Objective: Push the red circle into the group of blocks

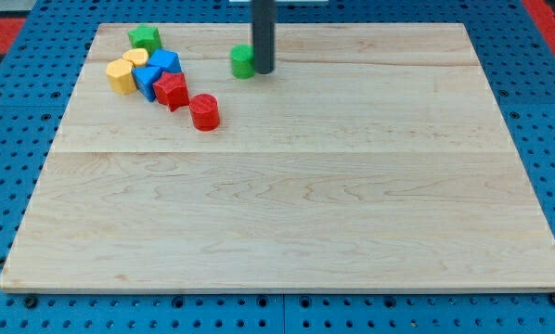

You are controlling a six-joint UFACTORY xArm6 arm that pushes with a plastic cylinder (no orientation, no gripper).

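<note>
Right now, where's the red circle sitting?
The red circle is in the upper left of the board in the camera view, just right of and below the red star-like block at the cluster's edge. My tip is up right, beside the green block.

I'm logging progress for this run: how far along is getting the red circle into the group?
Nearly done: the red circle sits just right of the red star at the cluster's edge, maybe barely apart. Nothing in hand: my tip is beside the green circle, away from it. Left: at most a final nudge.
</note>
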